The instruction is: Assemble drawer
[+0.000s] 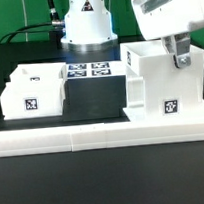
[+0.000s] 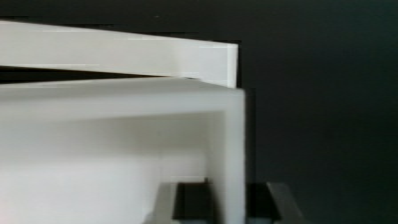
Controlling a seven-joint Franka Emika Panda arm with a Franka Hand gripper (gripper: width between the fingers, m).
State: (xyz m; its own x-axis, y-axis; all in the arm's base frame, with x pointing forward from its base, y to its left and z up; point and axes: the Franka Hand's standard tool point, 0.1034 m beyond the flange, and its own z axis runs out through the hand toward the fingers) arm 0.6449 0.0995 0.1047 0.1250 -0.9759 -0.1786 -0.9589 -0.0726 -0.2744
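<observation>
The tall white drawer case stands at the exterior view's right, with a marker tag low on its front. My gripper sits at its top right corner, its fingers on either side of the case's thin upright wall. The jaws are shut on that wall, as the wrist view shows. A small open-topped white drawer with a tag on its front stands on the table at the exterior view's left, well apart from the gripper.
The marker board lies at the back centre, in front of the arm's base. A low white ledge runs across the middle of the table. The table top is black.
</observation>
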